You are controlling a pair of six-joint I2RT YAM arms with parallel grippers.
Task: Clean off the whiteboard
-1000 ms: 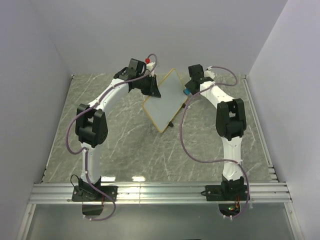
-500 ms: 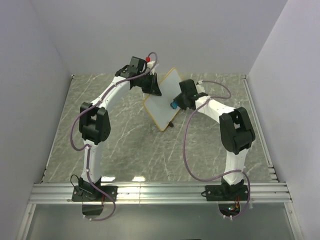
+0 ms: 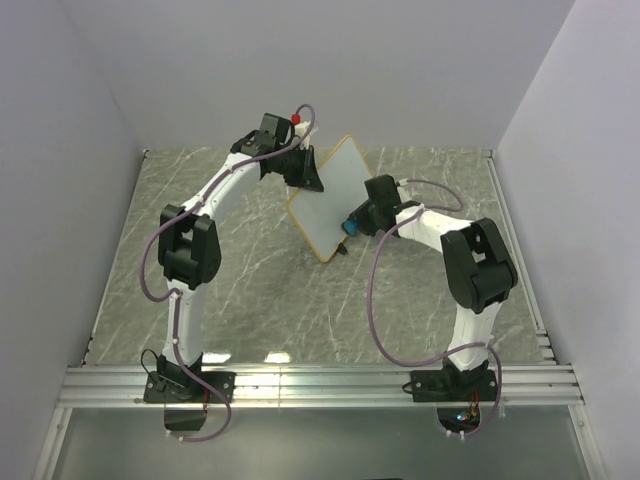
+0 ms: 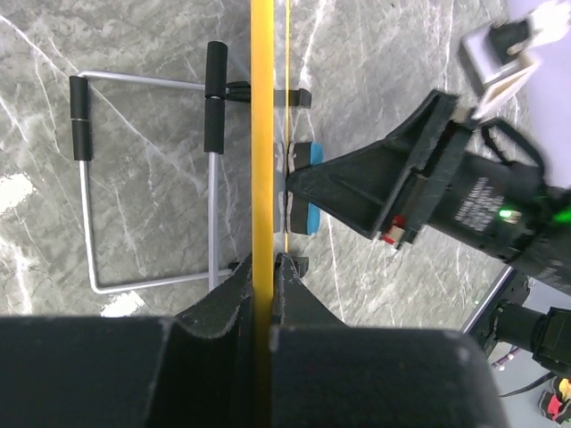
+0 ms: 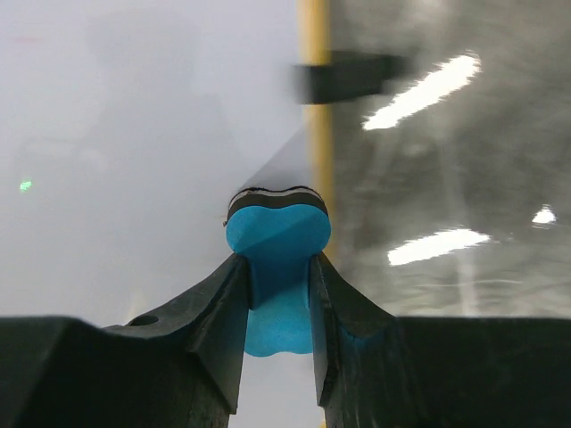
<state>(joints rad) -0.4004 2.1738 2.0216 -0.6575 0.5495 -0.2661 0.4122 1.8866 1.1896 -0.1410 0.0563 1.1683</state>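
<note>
Eraser (image 5: 277, 234) in right pincer (image 5: 277, 264) touches whiteboard (image 3: 327, 200) near its frame.

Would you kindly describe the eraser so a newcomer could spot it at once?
On the marble table, find the yellow-framed whiteboard the left arm holds. The eraser is the small blue block in the right arm's fingers, against its face.

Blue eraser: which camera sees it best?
The right wrist view. The blue eraser sits close up in the middle, pinched in the right gripper against the whiteboard. The left wrist view shows it partly hidden behind the gripper; the top view shows only a tiny blue speck.
</note>
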